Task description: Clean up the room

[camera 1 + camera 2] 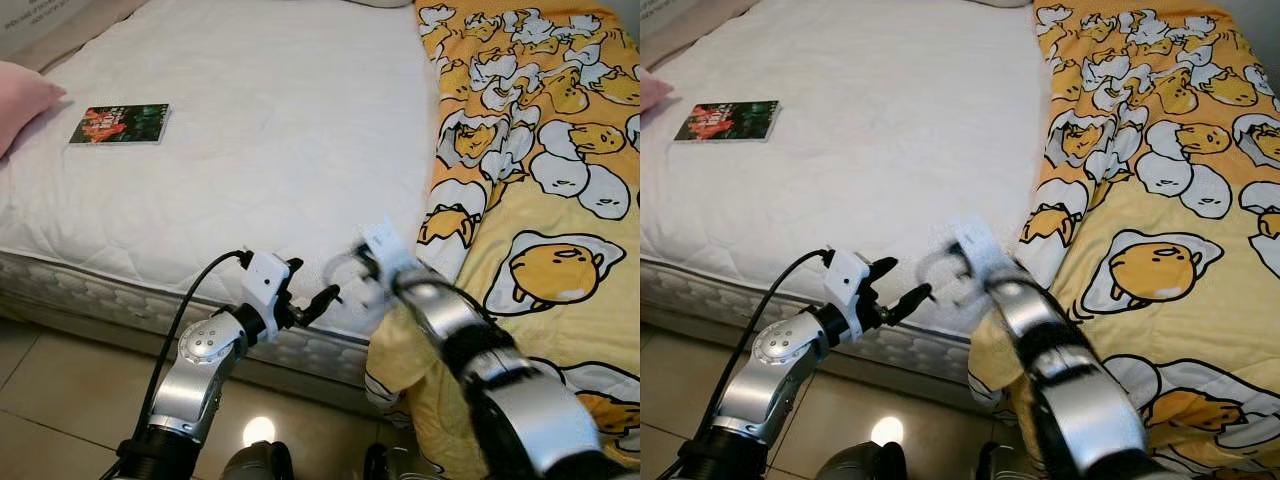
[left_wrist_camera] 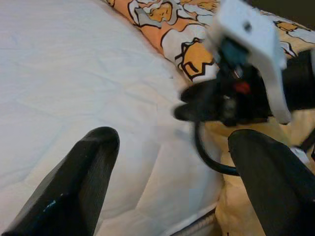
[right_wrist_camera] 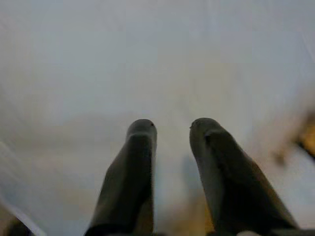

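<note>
Book lies on the mattress beside the pink pillow.

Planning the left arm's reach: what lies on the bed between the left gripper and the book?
Only bare white mattress separates the left gripper from the book, seen in both eye views.

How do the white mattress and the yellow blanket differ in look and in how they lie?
The white mattress is plain, quilted and flat; the yellow blanket carries a cartoon egg print and is rumpled. The mattress stays within the bed's edge, while the blanket spills over that edge toward the floor. The blanket lies on the mattress's right part.
</note>
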### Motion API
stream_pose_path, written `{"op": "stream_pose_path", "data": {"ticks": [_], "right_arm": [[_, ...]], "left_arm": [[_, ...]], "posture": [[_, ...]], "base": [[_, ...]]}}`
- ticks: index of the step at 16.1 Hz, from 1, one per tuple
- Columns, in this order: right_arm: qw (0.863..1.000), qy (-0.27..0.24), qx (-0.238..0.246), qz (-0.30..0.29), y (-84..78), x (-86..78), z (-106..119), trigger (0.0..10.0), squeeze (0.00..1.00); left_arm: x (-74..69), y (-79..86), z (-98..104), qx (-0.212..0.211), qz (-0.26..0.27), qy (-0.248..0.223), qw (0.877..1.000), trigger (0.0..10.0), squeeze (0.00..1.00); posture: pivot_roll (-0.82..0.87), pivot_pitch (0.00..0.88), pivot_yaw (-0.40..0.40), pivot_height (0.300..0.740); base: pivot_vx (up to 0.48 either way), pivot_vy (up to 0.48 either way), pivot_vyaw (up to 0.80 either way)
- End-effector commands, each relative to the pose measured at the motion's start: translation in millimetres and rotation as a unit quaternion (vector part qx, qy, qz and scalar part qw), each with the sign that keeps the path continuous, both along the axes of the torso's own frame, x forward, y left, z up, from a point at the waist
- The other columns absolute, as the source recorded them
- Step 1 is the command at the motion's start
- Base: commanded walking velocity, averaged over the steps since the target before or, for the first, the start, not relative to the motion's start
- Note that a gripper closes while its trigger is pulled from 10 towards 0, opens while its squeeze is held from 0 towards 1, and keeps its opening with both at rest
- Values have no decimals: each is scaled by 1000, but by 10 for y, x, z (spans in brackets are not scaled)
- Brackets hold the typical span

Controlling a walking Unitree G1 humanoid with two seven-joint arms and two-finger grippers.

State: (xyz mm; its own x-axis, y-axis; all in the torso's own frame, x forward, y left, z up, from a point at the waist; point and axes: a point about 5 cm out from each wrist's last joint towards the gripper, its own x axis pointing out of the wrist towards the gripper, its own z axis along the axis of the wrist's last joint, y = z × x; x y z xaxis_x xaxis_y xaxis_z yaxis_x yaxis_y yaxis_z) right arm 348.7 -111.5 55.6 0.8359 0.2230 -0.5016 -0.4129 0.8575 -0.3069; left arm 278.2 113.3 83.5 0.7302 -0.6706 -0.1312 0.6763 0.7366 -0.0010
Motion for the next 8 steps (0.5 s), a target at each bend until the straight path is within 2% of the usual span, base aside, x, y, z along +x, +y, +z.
{"op": "stream_pose_path", "data": {"ticks": [1,3,4,5,8], "right_arm": [[1000,-2,-4,-13,-57,7,8,10000,1000],[999,-15,-8,-37,-259,-9,23,10000,1000],[999,-15,-14,-41,-377,-72,-6,10000,1000],[999,-16,-16,-47,-476,-138,-15,10000,1000],[998,-16,4,-58,-546,-219,17,10000,1000]], "left_arm": [[-27,-2,-41,-1,0,6,1000,10000,0],[-100,39,-101,2,-8,-6,1000,10000,0],[-191,105,-192,23,-22,-17,999,10000,0],[-240,141,-230,18,-22,-11,1000,10000,0],[-227,98,-235,11,-25,-5,1000,10000,0]], "posture": [[-4,119,-10,740],[-10,111,-15,740],[-20,109,-18,740],[-32,103,-20,740],[-56,89,-14,740]], "base": [[0,0,0],[0,0,0],[0,0,0],[0,0,0],[0,0,0]]}}
